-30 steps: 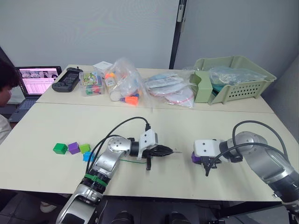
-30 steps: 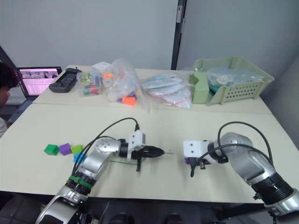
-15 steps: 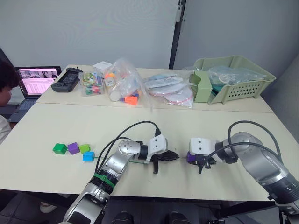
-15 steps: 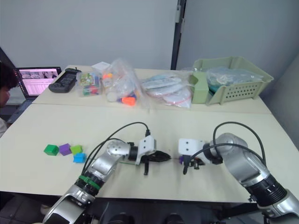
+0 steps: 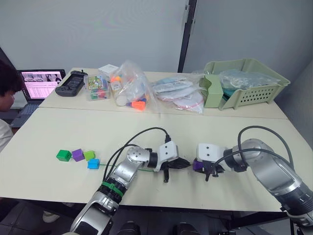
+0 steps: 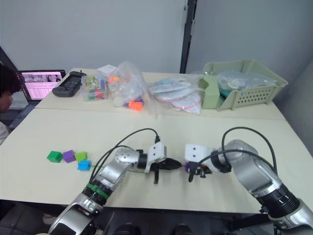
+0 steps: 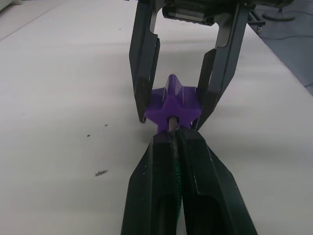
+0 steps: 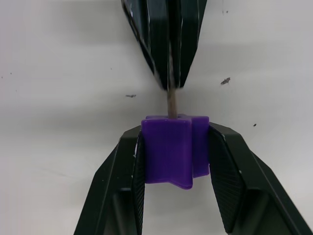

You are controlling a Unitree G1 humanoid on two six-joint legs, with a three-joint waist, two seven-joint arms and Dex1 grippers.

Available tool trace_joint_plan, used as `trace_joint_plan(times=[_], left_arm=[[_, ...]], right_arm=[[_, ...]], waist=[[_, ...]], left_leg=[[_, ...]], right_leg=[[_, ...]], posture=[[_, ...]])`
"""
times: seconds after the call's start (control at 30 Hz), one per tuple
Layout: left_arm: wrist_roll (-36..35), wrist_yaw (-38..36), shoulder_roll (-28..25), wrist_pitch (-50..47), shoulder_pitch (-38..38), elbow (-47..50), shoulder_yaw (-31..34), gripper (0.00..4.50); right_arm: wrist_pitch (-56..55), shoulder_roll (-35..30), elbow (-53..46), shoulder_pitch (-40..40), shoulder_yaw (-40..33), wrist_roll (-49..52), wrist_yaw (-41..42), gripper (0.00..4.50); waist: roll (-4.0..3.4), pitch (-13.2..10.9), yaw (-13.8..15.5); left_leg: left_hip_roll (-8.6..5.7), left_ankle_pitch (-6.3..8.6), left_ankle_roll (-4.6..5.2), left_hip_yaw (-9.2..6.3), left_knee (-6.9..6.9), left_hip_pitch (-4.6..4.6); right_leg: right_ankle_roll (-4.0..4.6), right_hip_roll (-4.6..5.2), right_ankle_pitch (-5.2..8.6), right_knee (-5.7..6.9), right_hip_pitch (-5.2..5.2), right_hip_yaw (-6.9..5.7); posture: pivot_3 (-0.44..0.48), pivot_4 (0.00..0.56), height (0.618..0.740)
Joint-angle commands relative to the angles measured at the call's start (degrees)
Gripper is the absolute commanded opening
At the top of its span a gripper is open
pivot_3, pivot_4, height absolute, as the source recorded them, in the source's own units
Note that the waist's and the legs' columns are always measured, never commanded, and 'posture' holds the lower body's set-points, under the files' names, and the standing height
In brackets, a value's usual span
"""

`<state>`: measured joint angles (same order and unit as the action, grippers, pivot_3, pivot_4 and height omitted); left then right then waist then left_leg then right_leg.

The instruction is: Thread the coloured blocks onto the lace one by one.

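My right gripper (image 8: 175, 147) is shut on a purple star-shaped block (image 8: 168, 152), held just above the table near its front middle. My left gripper (image 7: 171, 134) is shut on the lace (image 7: 176, 169), whose grey tip (image 8: 172, 105) pokes out and meets the block's centre hole (image 7: 170, 119). The two grippers (image 5: 183, 164) (image 5: 198, 166) face each other almost tip to tip. At the table's left lie a dark green block (image 5: 62, 155), a purple one (image 5: 77, 154), a lime one (image 5: 88, 155) and a blue one (image 5: 93, 163).
Clear bags of toys (image 5: 131, 90) and papers (image 5: 178, 93) lie along the back. A green basket (image 5: 254, 95) stands at the back right. A laptop (image 5: 41, 84) and a black controller (image 5: 70, 83) sit at the back left, beside a person (image 5: 6, 93).
Both grippers have closed in on each other: the left one moved right with the lace, the right one moved left with the purple block. The grey tip now meets the block.
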<state>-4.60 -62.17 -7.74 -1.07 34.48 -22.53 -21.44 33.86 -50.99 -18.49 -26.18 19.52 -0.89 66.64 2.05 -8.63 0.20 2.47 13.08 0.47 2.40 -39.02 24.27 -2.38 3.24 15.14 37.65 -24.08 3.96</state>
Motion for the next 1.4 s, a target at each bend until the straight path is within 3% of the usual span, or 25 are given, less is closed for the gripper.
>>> trace_joint_plan(times=[0.03, 0.23, 0.37, 0.4, 0.77, 1.2, 1.4], left_arm=[[0.1, 0.7, 1.8, 1.0, 2.4, -0.3, -0.3, 1.05], [1.5, 0.3, 2.3, 2.1, 3.1, -1.8, -1.4, 3.12], [-0.1, -0.9, 1.3, -0.5, 2.8, -0.3, 0.0, 4.36], [-0.2, -1.3, 0.4, -0.6, 2.7, 0.2, 0.4, 4.48], [-0.3, -4.1, -8.2, 1.1, 0.5, 2.8, 1.6, 4.5], [-0.2, -3.9, -7.1, 0.9, 0.6, 1.7, 0.7, 4.5], [-0.6, -5.5, -7.5, 0.6, 0.8, 1.2, 0.5, 2.71]], right_arm=[[0.6, 0.3, -2.0, -0.7, -1.5, 0.9, -0.6, 1.3], [0.9, 0.5, -2.0, -0.6, -1.2, 0.9, -1.0, 1.3], [0.8, 0.4, -1.8, 0.1, -1.2, 0.8, -1.4, 1.3], [0.7, 0.4, -1.6, 0.2, -1.1, 0.7, -1.4, 1.3], [0.3, 0.7, -0.9, 0.5, -0.3, 0.4, -1.8, 1.3], [0.5, 1.0, -1.1, 0.2, -0.3, 0.6, -1.4, 1.3], [0.7, 1.0, -1.2, 0.3, -0.4, 0.6, -1.8, 1.3]], waist=[[0.0, 0.0, 0.1], [0.0, 0.0, 0.0], [0.0, 0.0, 0.1], [0.0, 0.0, 0.1], [-0.01, 0.0, 0.0], [-0.01, 0.0, 0.3], [-0.01, 0.0, 0.3]], left_leg=[[0.0, 0.0, 0.0, 0.0, -0.01, 0.0], [0.01, 0.0, 0.0, -0.01, 0.01, -0.01], [0.0, 0.0, 0.0, -0.01, 0.0, 0.0], [0.0, 0.0, 0.0, -0.01, 0.0, 0.0], [0.01, 0.0, 0.0, -0.02, 0.0, -0.01], [0.01, 0.0, 0.0, 0.0, -0.02, 0.0], [0.01, 0.0, 0.0, 0.0, -0.02, 0.0]], right_leg=[[0.0, 0.0, 0.0, 0.0, 0.0, 0.0], [0.0, -0.02, 0.0, 0.01, -0.01, 0.0], [0.0, -0.01, 0.0, 0.01, 0.0, 0.0], [0.0, -0.01, 0.0, 0.01, 0.0, 0.0], [0.0, -0.01, 0.0, 0.04, -0.01, -0.01], [0.0, 0.0, 0.0, 0.04, -0.01, -0.01], [0.0, -0.01, 0.0, 0.04, -0.01, -0.01]], posture=[[0.0, 0.15, 0.732], [0.0, 0.15, 0.732], [0.0, 0.15, 0.732], [0.0, 0.15, 0.732], [0.0, 0.15, 0.732], [0.0, 0.15, 0.732], [0.0, 0.15, 0.732]])
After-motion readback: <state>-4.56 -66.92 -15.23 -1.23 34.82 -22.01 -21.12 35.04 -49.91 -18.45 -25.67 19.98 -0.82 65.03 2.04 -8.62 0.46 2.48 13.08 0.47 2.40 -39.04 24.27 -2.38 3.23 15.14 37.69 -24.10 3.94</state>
